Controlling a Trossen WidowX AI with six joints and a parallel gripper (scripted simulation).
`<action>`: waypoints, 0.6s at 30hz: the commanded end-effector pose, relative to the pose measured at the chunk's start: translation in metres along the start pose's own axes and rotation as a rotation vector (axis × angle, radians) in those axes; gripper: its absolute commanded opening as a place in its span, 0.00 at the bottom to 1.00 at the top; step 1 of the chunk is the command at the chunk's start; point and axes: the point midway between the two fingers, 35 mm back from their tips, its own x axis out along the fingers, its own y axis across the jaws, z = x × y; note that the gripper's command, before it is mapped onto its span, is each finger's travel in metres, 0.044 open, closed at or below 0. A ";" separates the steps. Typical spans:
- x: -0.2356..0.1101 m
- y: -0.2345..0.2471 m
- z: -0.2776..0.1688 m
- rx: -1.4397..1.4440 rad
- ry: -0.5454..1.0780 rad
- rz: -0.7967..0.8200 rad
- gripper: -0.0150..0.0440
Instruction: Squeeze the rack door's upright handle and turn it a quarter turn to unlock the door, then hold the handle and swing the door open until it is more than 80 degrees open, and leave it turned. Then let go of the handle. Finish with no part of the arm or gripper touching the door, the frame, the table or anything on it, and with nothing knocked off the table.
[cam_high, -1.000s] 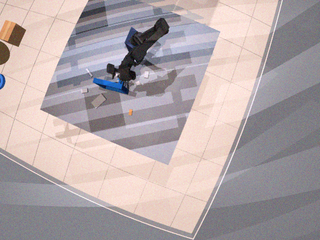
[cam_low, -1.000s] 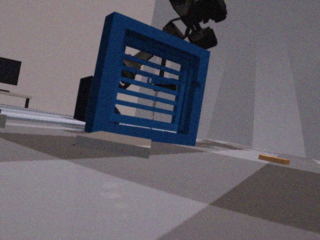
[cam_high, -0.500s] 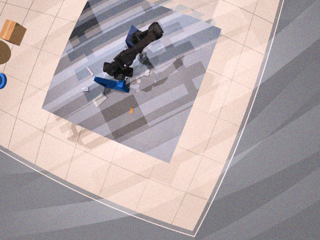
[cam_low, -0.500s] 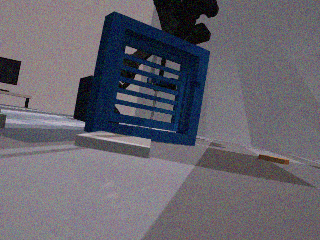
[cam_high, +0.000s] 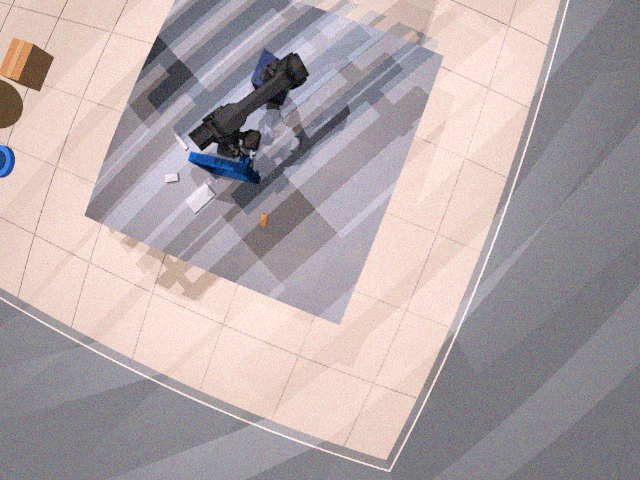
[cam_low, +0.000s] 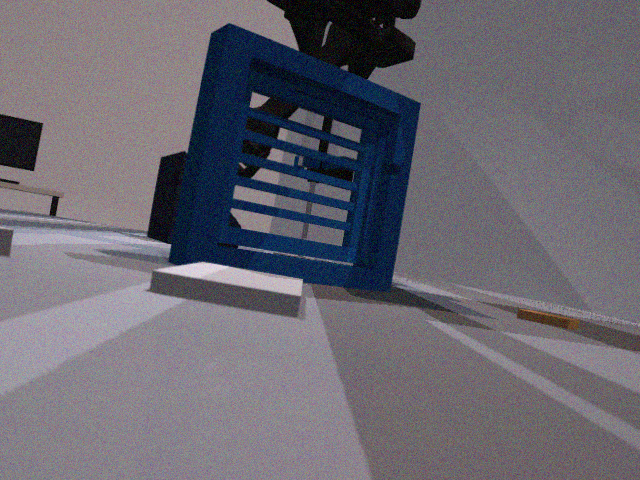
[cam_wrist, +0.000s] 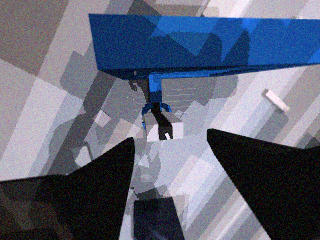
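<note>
Jaws (cam_high: 238, 149) (cam_low: 338, 62) standing parted above the rack, released and grasping nothing. The rack's upright handle (cam_high: 246, 159) (cam_wrist: 155, 87) is lying ahead of and below the fingertips, between their lines, on the near face of the blue frame (cam_high: 222, 167) (cam_low: 210, 144) (cam_wrist: 200, 45); the barred door (cam_low: 297, 242) is appearing closed. The handle is probably behaving as a stiff, narrow, possibly slippery part, its door turning lightly once unlocked; its upright grip, not its stem, is likely offering the best hold, squeezed at mid-height. The frame's top edge is rising close beyond the jaws, threatening a finger scrape during descent. The door's swing is seemingly needing room on the jaws' side, where the arm is crowding. The white bar (cam_high: 180, 141) (cam_wrist: 276, 101) is lying rightward in the wrist view, calling for clearance.
</note>
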 end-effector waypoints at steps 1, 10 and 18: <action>0.000 -0.003 -0.002 0.033 0.026 0.074 0.76; 0.003 -0.003 -0.002 0.047 0.038 0.101 0.76; 0.016 -0.002 -0.002 0.047 0.044 0.099 0.76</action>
